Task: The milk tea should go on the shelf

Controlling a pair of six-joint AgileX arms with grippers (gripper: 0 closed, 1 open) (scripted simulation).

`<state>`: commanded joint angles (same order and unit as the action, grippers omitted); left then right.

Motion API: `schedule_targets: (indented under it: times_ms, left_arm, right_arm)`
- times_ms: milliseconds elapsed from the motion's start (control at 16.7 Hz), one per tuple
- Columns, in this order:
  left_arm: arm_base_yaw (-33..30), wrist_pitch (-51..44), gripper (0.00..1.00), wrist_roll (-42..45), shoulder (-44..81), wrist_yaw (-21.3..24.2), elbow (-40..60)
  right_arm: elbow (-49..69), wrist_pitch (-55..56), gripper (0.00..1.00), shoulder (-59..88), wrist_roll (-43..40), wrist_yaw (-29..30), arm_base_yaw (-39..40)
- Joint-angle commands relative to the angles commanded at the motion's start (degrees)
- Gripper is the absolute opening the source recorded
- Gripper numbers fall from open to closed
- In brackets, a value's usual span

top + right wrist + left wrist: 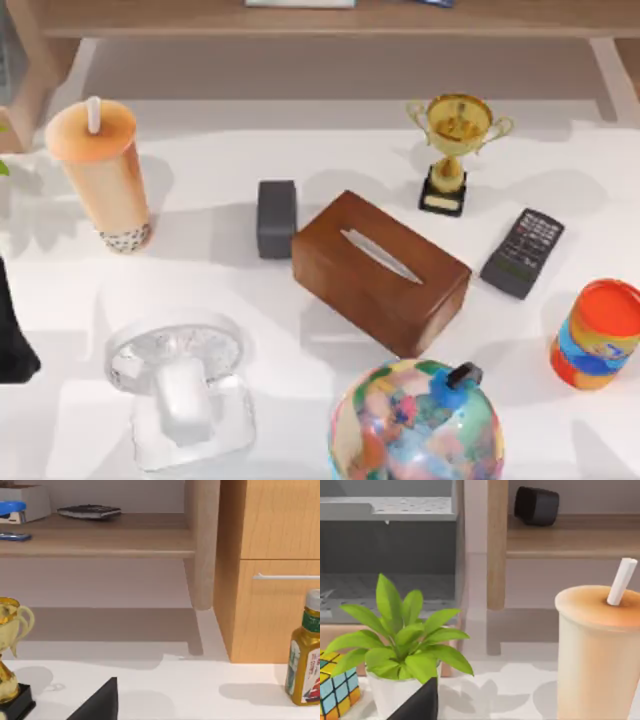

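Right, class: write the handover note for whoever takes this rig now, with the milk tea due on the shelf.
Left pincer: near the potted plant, not holding anything; whether it is open cannot be told. The left arm sits at the table's left edge.
Right pincer: over the white table near the trophy, likewise idle.
Milk tea: upright on the table, far left, untouched.
Shelf: along the back.
Done: nothing yet.
Left: grasp the cup, lift it, set it on the shelf.

You see light matt wood on the shelf point(330, 18), smooth translucent plastic on the milk tea point(102, 180), glossy gold metal on the trophy point(458, 128), polished dark wood on the tissue box point(380, 272), all on a smooth white table point(300, 380).
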<state>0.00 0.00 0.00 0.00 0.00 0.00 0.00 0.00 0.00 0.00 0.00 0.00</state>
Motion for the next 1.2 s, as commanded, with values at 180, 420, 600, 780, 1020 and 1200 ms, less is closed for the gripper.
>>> schedule_targets:
  times_ms: [180,420,600,780,1020,1200]
  left_arm:
    - [-0.2,0.7,1.0,0.0,0.7,-0.2,0.2]
    - [-2.2,8.6,1.0,-0.5,9.3,-2.5,1.6]
    - [-5.1,18.9,1.0,-1.0,22.2,-4.9,3.5]
    - [-8.5,31.0,1.0,-1.5,38.9,-7.7,5.6]
    - [-12.7,46.5,1.0,-2.2,62.2,-11.3,8.3]
    - [-15.4,55.9,1.0,-2.7,76.0,-13.6,9.9]
  right_arm:
    - [0.0,0.0,1.0,0.0,0.0,0.0,0.0]
    - [0.0,0.0,1.0,0.0,0.0,0.0,0.0]
    - [0.0,0.0,1.0,0.0,0.0,0.0,0.0]
    - [0.0,0.0,1.0,0.0,0.0,0.0,0.0]
    - [0.0,0.0,1.0,0.0,0.0,0.0,0.0]
    - [0.0,0.0,1.0,0.0,0.0,0.0,0.0]
